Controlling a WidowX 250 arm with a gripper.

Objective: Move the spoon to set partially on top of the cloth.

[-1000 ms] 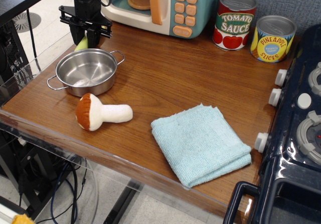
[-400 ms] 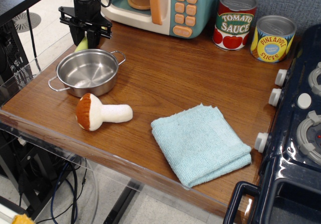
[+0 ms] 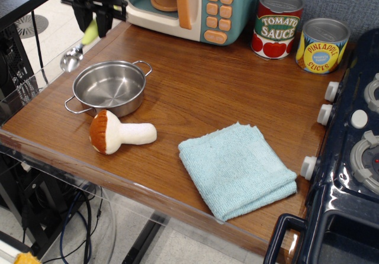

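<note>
- The black jaws are closed on the yellow-green plastic handle of the small silver-bowled spoon, which hangs tilted below them, clear of the brown wooden bench
- The shiny steel two-handled pot sits just below the jaws
- The light blue folded terry cloth lies well apart from the jaws, lower right

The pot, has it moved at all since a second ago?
Yes. The pot has slid slightly right and toward the mushroom, which has stayed put; the gap between them has closed.
</note>
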